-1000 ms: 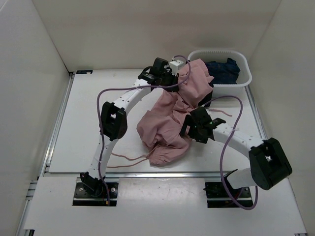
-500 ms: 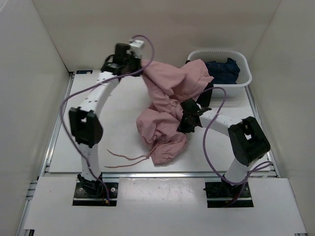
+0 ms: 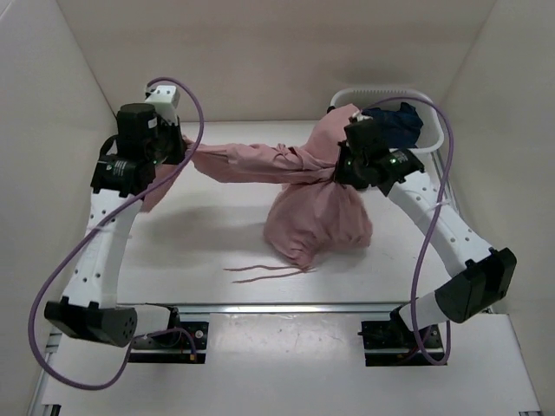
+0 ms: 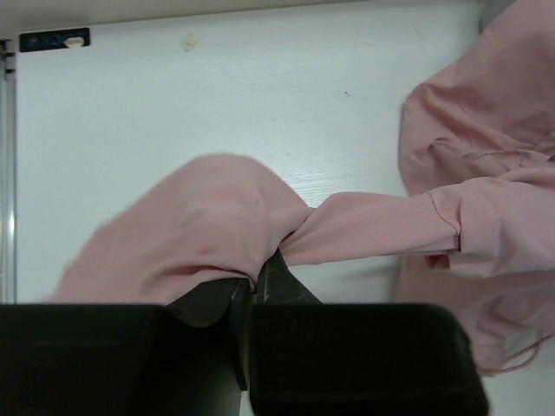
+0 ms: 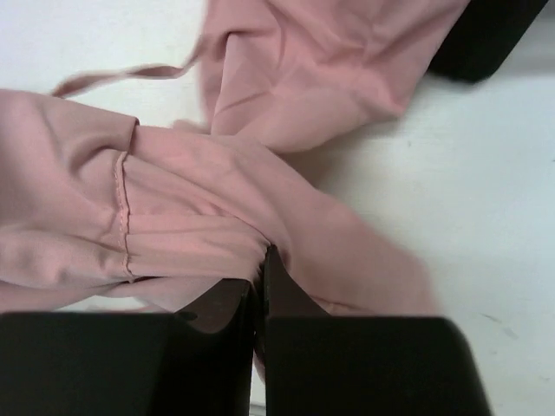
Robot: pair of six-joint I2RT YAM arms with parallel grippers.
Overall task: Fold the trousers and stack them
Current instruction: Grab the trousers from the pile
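**Dusty-pink trousers held between two hands.** One pair of trousers (image 3: 316, 212) is hanging between two hands above the desk (image 3: 208, 234).

- **Left hand:** The left hand (image 3: 179, 152) is hovering near the desk's back left corner. It is pinching one bunched end of the fabric with its jaws closed tight on the cloth. In the left wrist view the fabric is gathered between both fingertips.
- **Right hand:** The right hand (image 3: 349, 167) is raised toward the back right of the desk. It is likewise clamping one gathered fold of the trousers, jaws pressed together.
- **Fabric:** One twisted band of fabric is stretching between the two hands, roughly parallel to the back edge. Below the right hand the bulk of the trousers is sagging in one rounded bundle, whose lower part is resting near the desk's centre.
- **Drawstrings:** Two thin pink drawstrings (image 3: 260, 273) are trailing from the bundle toward the left and lying flat on the surface.
- **Basket:** One white basket (image 3: 431, 108) is standing at the back right corner, with one dark navy garment (image 3: 399, 121) lying inside it.
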